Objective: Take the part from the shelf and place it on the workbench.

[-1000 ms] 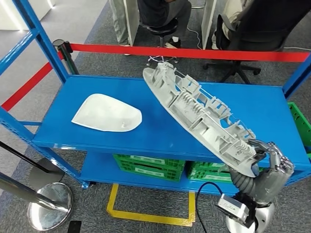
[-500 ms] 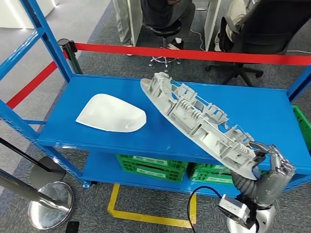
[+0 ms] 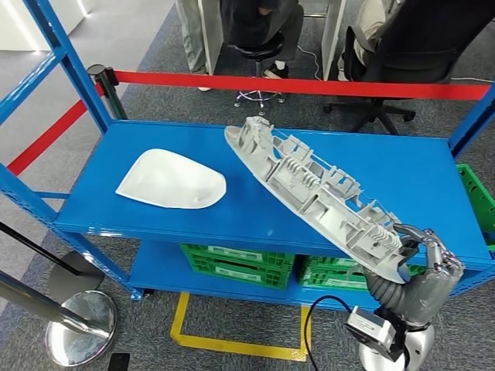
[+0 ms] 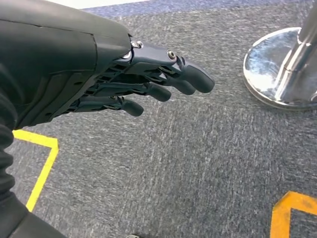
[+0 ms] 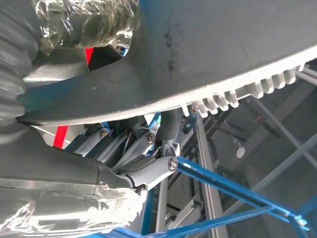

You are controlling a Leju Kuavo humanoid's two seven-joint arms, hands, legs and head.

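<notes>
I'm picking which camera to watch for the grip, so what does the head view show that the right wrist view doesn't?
Head view alone: the whole long grey ribbed part tilted above the blue shelf, the white shell-shaped part lying on it, green crates below, a red barrier tape. Right wrist view alone: the part's smooth underside against the fingers curled beneath it. Shared: the right hand holding the part's near end, and blue shelf framing.
</notes>
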